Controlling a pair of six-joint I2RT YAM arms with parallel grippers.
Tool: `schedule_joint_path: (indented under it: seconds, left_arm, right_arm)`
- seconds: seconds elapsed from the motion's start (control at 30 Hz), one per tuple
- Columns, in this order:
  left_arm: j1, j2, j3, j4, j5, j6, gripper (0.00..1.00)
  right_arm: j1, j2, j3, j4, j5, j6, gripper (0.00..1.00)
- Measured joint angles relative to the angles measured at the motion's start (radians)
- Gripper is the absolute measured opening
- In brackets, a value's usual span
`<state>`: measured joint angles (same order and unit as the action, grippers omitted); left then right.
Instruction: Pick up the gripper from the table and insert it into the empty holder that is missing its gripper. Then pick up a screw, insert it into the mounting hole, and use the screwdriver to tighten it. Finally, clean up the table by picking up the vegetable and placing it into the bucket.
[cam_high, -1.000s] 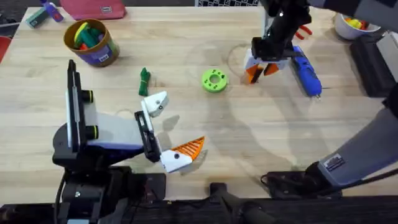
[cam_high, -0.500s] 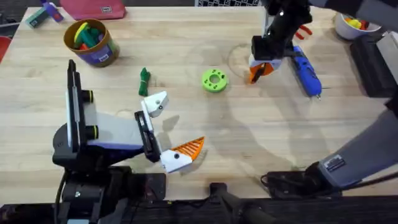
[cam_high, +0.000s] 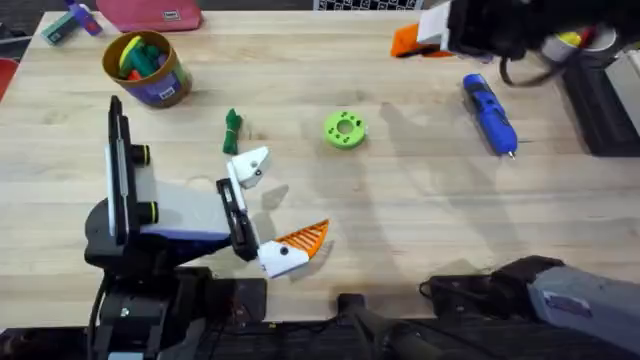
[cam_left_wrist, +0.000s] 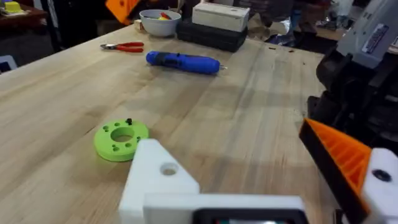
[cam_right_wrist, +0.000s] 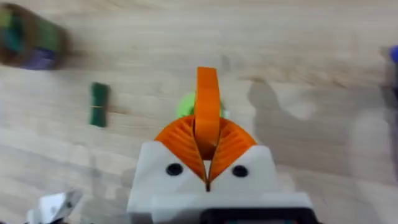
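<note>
Up at the table's one o'clock edge in the overhead view, the right gripper (cam_high: 408, 40) hangs above the wood, its two orange ribbed pads pressed together on the gripper (cam_right_wrist: 207, 112), a slim orange wedge that stands upright between them in the right wrist view. Just past it toward three o'clock lies the screwdriver (cam_high: 489, 112), a smooth blue pen shape with a thin silver tip, well apart from everything else on the pale wooden table (cam_high: 400, 220). At the centre sits a round lime-green disc (cam_high: 345, 130) pierced with small holes, and to its nine o'clock side the vegetable (cam_high: 232, 131), a slim dark green piece, lies alone on the boards. The bucket (cam_high: 148, 68), a short yellow-brown tub with a purple band and bright toys at its mouth, stands at the eleven o'clock corner, well away from the vegetable. Toward seven o'clock the left gripper (cam_high: 268, 208) rests low over the table with its fingers spread wide: one ends in the holder (cam_high: 250, 166), a bare white angular block with the mounting hole (cam_left_wrist: 168, 168) showing as a small dark round opening, and the other carries an orange ribbed finger (cam_high: 305, 237). From the left wrist view, red-handled pliers (cam_left_wrist: 122, 46), a white bowl (cam_left_wrist: 159, 22) and a dark flat case with a pale box on it (cam_left_wrist: 213, 26) line the far edge beyond the screwdriver
</note>
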<state>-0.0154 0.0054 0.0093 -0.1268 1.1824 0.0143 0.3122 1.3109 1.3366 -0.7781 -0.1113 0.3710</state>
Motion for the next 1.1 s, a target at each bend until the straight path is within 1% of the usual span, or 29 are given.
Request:
schedule_joint_path:
  seconds: [0.17, 0.3, 0.43, 0.5, 0.63, 0.7, 0.77, 0.97, 1.1]
  left_arm:
    - [0.0, 0.0, 0.0, 0.0, 0.0, 0.0, 0.985]
    - [0.0, 0.0, 0.0, 0.0, 0.0, 0.0, 0.985]
    - [0.0, 0.0, 0.0, 0.0, 0.0, 0.0, 0.985]
    - [0.0, 0.0, 0.0, 0.0, 0.0, 0.0, 0.985]
    - [0.0, 0.0, 0.0, 0.0, 0.0, 0.0, 0.985]
    - [0.0, 0.0, 0.0, 0.0, 0.0, 0.0, 0.985]
    - [0.0, 0.0, 0.0, 0.0, 0.0, 0.0, 0.985]
    - [0.0, 0.0, 0.0, 0.0, 0.0, 0.0, 0.985]
    - [0.0, 0.0, 0.0, 0.0, 0.0, 0.0, 0.985]
  right_arm:
    - [0.0, -0.226, -0.251, 0.289, -0.15, 0.033, 0.01]
    - [0.0, -0.391, -0.458, 0.552, -0.286, 0.12, 0.01]
    - [0.0, -0.491, -0.624, 0.773, -0.413, 0.247, 0.01]
    - [0.0, -0.513, -0.699, 0.881, -0.473, 0.318, 0.01]
    - [0.0, -0.512, -0.827, 1.076, -0.582, 0.458, 0.01]
    - [0.0, -0.498, -0.869, 1.139, -0.627, 0.512, 0.01]
    - [0.0, -0.476, -0.895, 1.167, -0.672, 0.554, 0.01]
    - [0.0, -0.346, -0.909, 1.208, -0.819, 0.624, 0.01]
    - [0.0, -0.22, -0.91, 1.271, -0.922, 0.64, 0.01]
